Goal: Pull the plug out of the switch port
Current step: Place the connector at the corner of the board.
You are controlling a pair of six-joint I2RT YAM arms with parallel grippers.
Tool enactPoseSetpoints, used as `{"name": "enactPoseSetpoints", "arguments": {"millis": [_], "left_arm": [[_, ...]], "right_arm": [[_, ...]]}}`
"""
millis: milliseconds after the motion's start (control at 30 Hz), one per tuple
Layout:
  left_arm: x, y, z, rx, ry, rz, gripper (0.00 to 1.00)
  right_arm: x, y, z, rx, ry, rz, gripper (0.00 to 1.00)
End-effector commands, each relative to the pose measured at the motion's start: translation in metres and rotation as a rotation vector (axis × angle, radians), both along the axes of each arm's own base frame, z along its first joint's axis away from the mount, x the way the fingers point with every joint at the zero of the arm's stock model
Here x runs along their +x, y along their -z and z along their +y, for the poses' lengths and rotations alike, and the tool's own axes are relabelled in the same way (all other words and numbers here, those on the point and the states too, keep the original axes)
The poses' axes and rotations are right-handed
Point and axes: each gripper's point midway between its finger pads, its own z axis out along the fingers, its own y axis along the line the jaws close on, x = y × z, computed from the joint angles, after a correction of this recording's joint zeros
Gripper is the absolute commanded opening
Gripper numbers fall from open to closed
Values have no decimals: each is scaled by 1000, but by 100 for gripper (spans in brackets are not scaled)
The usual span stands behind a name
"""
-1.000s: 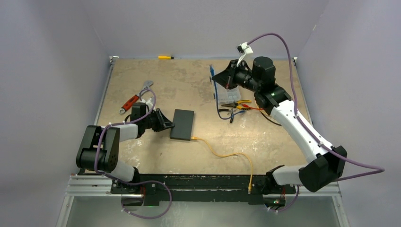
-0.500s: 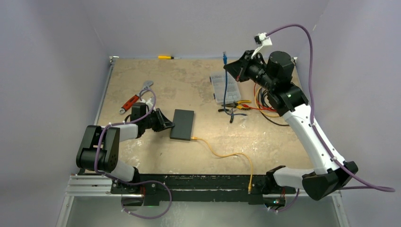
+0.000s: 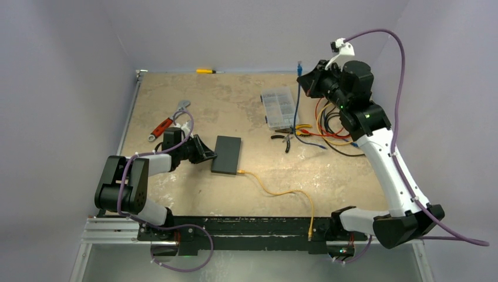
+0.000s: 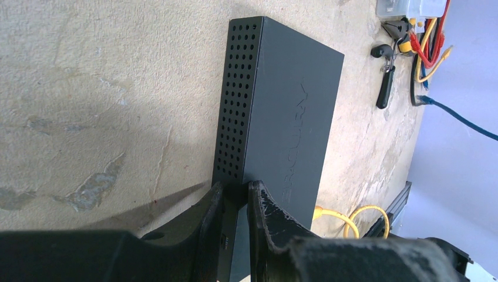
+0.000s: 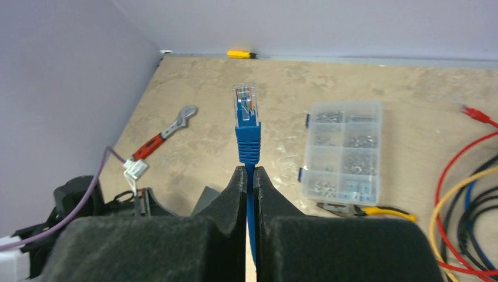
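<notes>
The switch (image 3: pixel 226 154), a flat matte-black box, lies left of the table's middle. My left gripper (image 3: pixel 209 155) is shut on its perforated left edge (image 4: pixel 238 106), one finger (image 4: pixel 207 211) on either side. A yellow cable (image 3: pixel 282 192) has its plug in a port (image 3: pixel 241 172) on the right long edge. My right gripper (image 3: pixel 306 80) is up high at the back right, shut on a blue cable just behind its plug (image 5: pixel 246 106). That plug is free in the air, pointing up, clear of the switch.
A clear organiser box (image 3: pixel 278 107) stands at the back right, with pliers (image 3: pixel 290 138) and a tangle of red, yellow and black leads (image 3: pixel 332 126) beside it. A red-handled wrench (image 3: pixel 167 124) lies at the left and a yellow screwdriver (image 3: pixel 207 71) by the back wall.
My right arm has swung up and to the right, carrying the blue cable's plug away over the organiser box. The left gripper and the switch have not moved.
</notes>
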Motion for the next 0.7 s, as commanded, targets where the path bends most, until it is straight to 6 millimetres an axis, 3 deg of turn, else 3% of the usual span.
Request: {"name": "enactPoseSetpoints", "arguments": {"millis": [0, 367, 667], "left_arm": [[-46, 53, 20, 138, -17, 205, 17], [-48, 56, 20, 137, -14, 209, 17], [-48, 56, 20, 139, -10, 208, 17]], "right_arm": [[5, -21, -25, -15, 70, -51, 0], [26, -5, -84, 10, 186, -6, 0], [49, 28, -125, 19, 251, 76, 0]]}}
